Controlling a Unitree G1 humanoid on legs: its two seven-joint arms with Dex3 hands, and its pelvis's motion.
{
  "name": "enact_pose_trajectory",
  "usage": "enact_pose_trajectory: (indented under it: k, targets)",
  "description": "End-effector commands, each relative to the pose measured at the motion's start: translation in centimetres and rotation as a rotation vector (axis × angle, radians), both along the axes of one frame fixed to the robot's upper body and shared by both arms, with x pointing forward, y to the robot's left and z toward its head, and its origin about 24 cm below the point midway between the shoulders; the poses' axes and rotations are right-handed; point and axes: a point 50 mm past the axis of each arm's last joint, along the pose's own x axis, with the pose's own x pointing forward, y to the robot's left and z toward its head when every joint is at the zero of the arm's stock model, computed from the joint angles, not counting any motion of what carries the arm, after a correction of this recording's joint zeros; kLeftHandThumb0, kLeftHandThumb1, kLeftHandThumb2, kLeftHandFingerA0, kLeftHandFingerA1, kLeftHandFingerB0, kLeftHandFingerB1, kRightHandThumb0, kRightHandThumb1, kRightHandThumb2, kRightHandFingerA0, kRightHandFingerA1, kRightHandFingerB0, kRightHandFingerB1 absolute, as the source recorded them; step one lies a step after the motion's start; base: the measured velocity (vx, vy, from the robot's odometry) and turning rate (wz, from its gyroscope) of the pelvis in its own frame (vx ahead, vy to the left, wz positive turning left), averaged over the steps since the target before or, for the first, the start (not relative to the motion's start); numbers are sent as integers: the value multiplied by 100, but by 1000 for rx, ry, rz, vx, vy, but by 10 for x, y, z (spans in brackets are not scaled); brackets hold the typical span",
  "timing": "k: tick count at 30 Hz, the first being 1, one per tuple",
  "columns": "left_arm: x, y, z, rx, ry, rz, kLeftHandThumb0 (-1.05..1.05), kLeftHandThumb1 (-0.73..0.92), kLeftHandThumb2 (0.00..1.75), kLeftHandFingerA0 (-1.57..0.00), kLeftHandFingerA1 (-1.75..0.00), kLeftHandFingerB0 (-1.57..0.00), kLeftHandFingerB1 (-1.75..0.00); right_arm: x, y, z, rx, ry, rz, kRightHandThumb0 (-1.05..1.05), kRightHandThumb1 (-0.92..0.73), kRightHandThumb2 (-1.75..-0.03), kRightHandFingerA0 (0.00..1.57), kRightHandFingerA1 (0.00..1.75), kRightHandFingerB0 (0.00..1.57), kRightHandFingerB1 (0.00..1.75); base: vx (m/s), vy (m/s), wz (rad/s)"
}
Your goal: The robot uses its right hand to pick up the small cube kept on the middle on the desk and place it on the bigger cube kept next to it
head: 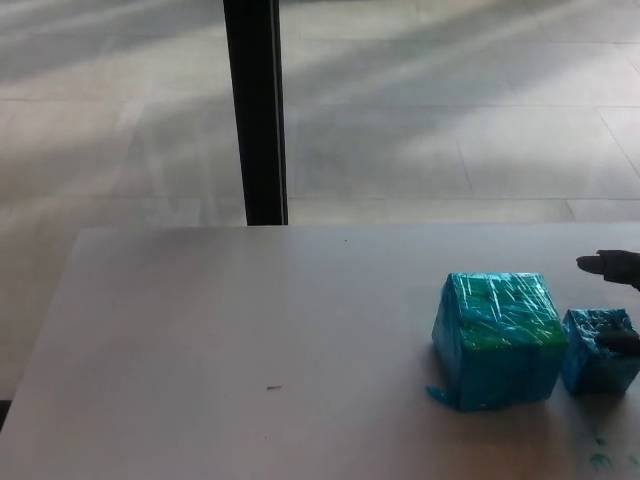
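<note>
A big cube (497,338) wrapped in blue and green film stands on the grey desk (250,340) at the right. Right beside it, on its right, sits the small blue cube (596,350). My right hand (615,300) comes in from the right edge with its fingers apart. One black fingertip (596,264) hovers behind the small cube and another fingertip (618,341) hovers over the cube's top. Most of the hand is cut off by the picture's edge. My left hand does not show.
A black post (256,110) stands behind the desk's far edge, in front of a tiled floor. A blue scrap (437,395) lies at the big cube's front left corner, and small blue-green specks (600,460) dot the desk at bottom right.
</note>
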Motion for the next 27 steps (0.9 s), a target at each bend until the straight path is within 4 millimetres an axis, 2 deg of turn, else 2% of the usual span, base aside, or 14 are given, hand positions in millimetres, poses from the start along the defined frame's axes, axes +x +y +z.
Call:
enact_pose_trajectory:
  k: [1,3,8,9,10,11,12,20,21,22,24,25,26,27]
  targets:
    - [-1,4,3,-4,-8,17,-93,83,66,-28,-38,-21,-31,3,0,-1,-77,61,-9,-97,-66,-60,0,0,0,0,0,0,0]
    - [-1,4,3,9,-1,11,-92,83,66,-29,-39,-21,-31,3,0,-6,-70,74,-12,-100,-53,-90,0,0,0,0,0,0,0]
    - [0,4,3,11,0,1,-92,66,104,-23,-48,-11,-41,2,2,-15,-93,90,3,-98,-50,-88,0,0,0,1,0,0,0]
    - [0,4,4,9,-2,-2,-94,83,66,-28,-39,-20,-31,2,2,-17,-98,98,4,-99,-51,-89,0,0,0,1,0,0,0]
    - [0,4,4,17,0,-13,-92,65,103,-21,-48,-14,-43,2,3,-19,-106,105,8,-99,-51,-88,0,0,0,0,0,0,0]
    - [0,4,4,18,0,-14,-92,65,103,-21,-48,-14,-43,2,3,-19,-107,105,8,-99,-51,-88,0,0,0,0,0,0,0]
    - [0,4,4,20,1,-8,-94,83,66,-29,-38,-21,-31,2,3,-23,-114,113,7,-97,-49,-86,0,0,0,1,0,0,0]
    - [3,5,6,13,-6,7,-93,83,66,-29,-38,-23,-31,2,8,-34,-146,120,23,-90,-45,-83,0,0,0,4,0,0,0]
    - [4,5,6,21,-2,-7,-91,65,103,-22,-48,-15,-43,1,10,-37,-147,122,33,-81,-42,-79,0,0,0,8,0,0,0]
    - [4,5,7,21,-3,-10,-92,65,104,-21,-47,-14,-42,1,11,-39,-149,121,36,-72,-39,-72,0,0,1,12,0,0,0]
    - [4,5,7,21,-2,-10,-92,65,103,-22,-47,-15,-42,0,13,-41,-149,114,38,-63,-36,-67,0,0,4,11,0,0,0]
    - [4,5,7,28,2,-13,-93,84,67,-28,-37,-21,-31,0,13,-42,-155,110,42,-41,-42,-62,0,3,0,24,0,0,0]
    - [4,5,7,28,2,-13,-93,84,67,-28,-37,-21,-31,0,13,-42,-155,110,42,-41,-42,-62,0,3,0,24,0,0,0]
    - [4,5,6,15,-3,7,-93,82,65,-29,-38,-23,-31,-1,14,-42,-175,93,55,-33,-49,-55,0,28,3,28,0,0,0]
